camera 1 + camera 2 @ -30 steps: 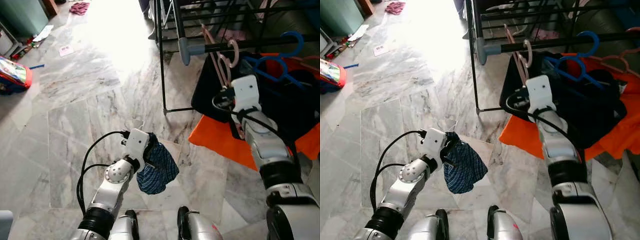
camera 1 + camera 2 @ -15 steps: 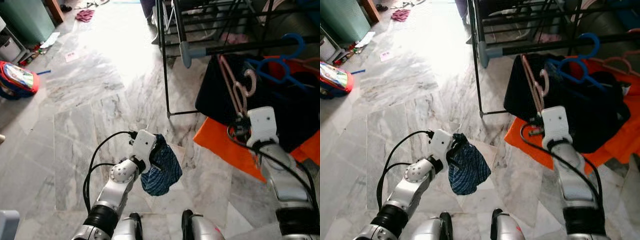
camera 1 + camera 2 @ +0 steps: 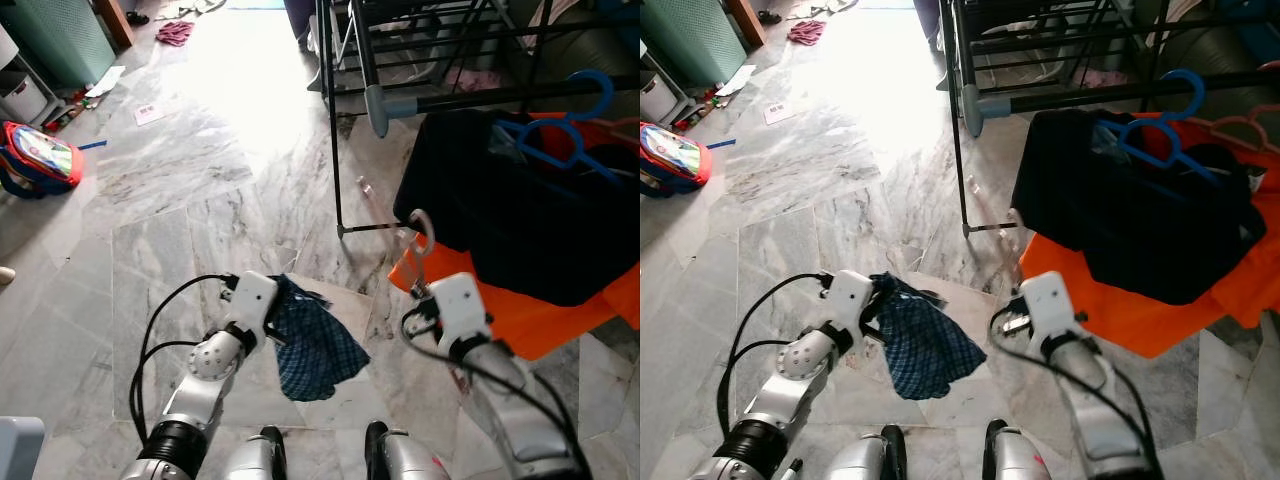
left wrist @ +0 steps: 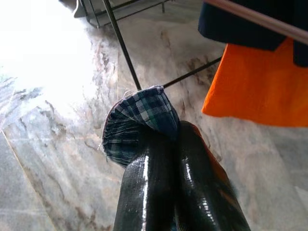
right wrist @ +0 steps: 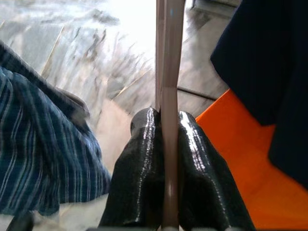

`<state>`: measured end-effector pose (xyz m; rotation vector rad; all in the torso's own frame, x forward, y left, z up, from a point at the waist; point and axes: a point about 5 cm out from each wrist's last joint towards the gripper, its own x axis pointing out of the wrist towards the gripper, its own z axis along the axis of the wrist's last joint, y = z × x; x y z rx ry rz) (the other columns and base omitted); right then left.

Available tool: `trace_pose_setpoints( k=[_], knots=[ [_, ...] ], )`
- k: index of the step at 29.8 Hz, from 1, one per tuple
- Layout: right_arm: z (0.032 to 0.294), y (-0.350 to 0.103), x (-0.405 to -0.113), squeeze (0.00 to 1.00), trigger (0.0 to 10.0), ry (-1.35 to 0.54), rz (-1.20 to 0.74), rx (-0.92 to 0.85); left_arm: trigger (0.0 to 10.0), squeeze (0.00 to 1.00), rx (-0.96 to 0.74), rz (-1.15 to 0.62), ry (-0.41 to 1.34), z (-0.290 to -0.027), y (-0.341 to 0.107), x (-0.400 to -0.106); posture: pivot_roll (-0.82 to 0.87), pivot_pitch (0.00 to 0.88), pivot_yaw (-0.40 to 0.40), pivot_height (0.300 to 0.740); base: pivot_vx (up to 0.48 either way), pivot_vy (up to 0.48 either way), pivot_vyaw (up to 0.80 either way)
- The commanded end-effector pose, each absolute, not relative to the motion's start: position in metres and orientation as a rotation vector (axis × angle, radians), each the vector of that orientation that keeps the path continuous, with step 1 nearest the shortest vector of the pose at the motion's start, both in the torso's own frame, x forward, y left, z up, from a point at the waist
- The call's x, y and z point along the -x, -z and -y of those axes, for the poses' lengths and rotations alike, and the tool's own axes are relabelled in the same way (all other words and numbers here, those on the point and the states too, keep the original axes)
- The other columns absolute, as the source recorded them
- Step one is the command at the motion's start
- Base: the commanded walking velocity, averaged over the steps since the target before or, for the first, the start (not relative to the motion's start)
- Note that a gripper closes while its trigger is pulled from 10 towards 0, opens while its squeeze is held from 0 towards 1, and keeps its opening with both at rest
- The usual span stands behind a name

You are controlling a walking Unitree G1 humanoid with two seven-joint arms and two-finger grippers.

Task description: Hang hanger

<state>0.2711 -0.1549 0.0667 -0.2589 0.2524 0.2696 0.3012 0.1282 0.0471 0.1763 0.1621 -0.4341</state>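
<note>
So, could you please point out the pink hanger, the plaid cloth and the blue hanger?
pink hanger (image 5: 167,96), right wrist view, its bar.
plaid cloth (image 3: 315,345), left eye view, hanging middle.
blue hanger (image 3: 1155,135), right eye view, its neck.

Open marble floor (image 3: 170,200) ahead and to the left; only a bag (image 3: 38,160) and small litter far left. Right side blocked: drying rack (image 3: 420,60) legs and rail, black garment (image 3: 510,210) draped over orange cloth (image 3: 540,315), blue hanger (image 3: 560,125) on top. Checked cloth (image 3: 315,345) hangs between the arms, narrowing the gap there.

pink hanger (image 5: 166,96) runs off top edge; drying rack (image 3: 420,60) cropped at top; plaid cloth (image 4: 139,120) partly behind fingers.
</note>
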Motion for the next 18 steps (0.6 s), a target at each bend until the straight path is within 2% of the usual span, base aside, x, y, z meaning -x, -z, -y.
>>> trace_pose_setpoints(
  k=[1, 6, 10, 12, 18],
  knots=[
    [0.153, -0.060, -0.266, 0.00, 10.0, -0.255, -0.260, 0.262, 10.0, 0.00, -0.177, -0.183, 0.470, -0.127, -0.039, -0.293, -0.09, 0.200, 0.063, 0.740, 0.000, 0.000, 0.00],
    [0.156, -0.057, -0.262, 0.00, 10.0, -0.179, -0.229, 0.256, 10.0, 0.00, -0.177, -0.167, 0.503, -0.129, -0.037, -0.282, -0.08, 0.198, 0.049, 0.740, 0.000, 0.000, 0.00],
    [0.165, -0.051, -0.256, 0.00, 10.0, -0.080, -0.258, 0.170, 10.0, 0.00, -0.153, -0.167, 0.487, -0.132, -0.035, -0.275, -0.08, 0.200, 0.050, 0.740, 0.000, 0.000, 0.00],
    [0.165, -0.053, -0.253, 0.00, 10.0, -0.101, -0.225, 0.181, 10.0, 0.00, -0.152, -0.161, 0.484, -0.131, -0.038, -0.274, -0.08, 0.201, 0.043, 0.740, 0.000, 0.000, 0.00],
    [0.163, -0.051, -0.245, 0.00, 10.0, -0.081, -0.256, 0.102, 10.0, 0.00, -0.111, -0.134, 0.333, -0.139, -0.044, -0.275, -0.09, 0.227, 0.020, 0.740, 0.000, 0.000, 0.00]
  ],
)
